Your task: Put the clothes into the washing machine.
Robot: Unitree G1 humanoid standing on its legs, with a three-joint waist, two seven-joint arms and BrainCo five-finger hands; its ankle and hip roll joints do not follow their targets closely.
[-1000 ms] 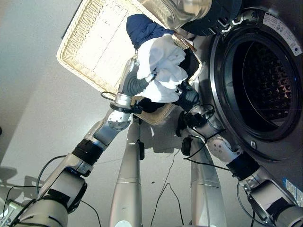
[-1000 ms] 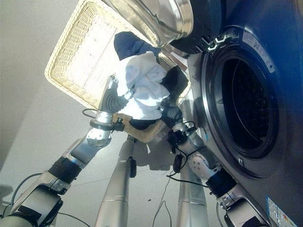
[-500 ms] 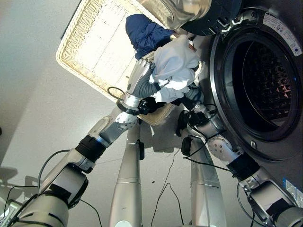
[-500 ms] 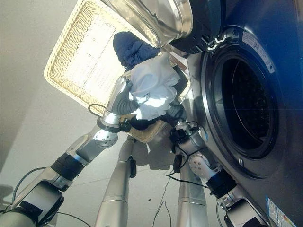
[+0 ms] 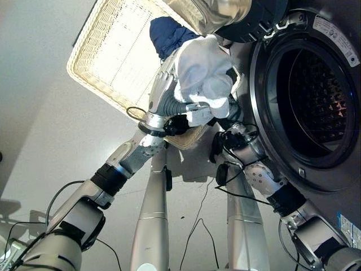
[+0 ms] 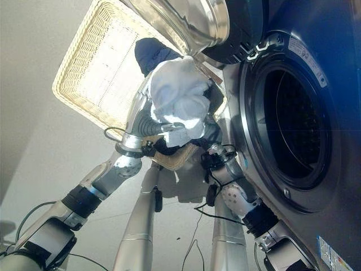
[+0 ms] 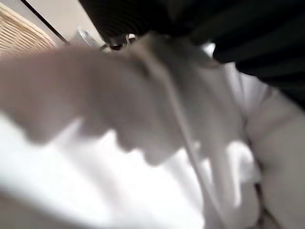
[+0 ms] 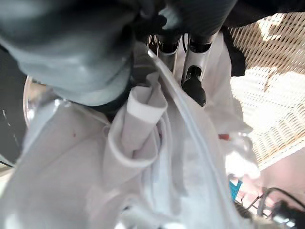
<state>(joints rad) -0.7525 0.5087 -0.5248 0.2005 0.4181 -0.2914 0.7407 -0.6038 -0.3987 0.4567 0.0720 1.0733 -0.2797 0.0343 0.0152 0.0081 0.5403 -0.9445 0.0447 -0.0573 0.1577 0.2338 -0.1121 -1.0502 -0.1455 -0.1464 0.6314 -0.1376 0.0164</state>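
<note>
Fingers [image 8: 193,83] of the right hand [image 8: 190,52] show silver with dark tips against the white garment [image 5: 200,73]; from the wrist view they seem tucked into the folds, curled on cloth. Left hand [image 5: 164,84] is pressed to the bundle's 9 o'clock side; its fingers are hidden behind the cloth, so can't tell whether they are curled or straight. Right hand sits under the bundle at about 5 o'clock.

White garment is bunched into a lump held up between both hands, above the near corner of the wicker basket [image 5: 107,51], not yet in the machine. Soft, crumpled, with a cuff or hem fold visible in the right wrist view. Its long axis runs roughly 11 to 5 o'clock.

Key relation: drum opening [image 5: 313,96] lies at 3 o'clock from the bundle, near but apart, with the door rim [image 5: 265,101] between. Right hand is the nearer one to the opening. Washer door [image 5: 211,11] hangs open at 12 o'clock.

A dark blue garment [image 5: 169,31] sits in the basket at 11 o'clock of the white one, touching it.

Judgement: carry phase; next move needs a sideways swing toward 3 o'clock, and loose cloth could snag on the rim.
</note>
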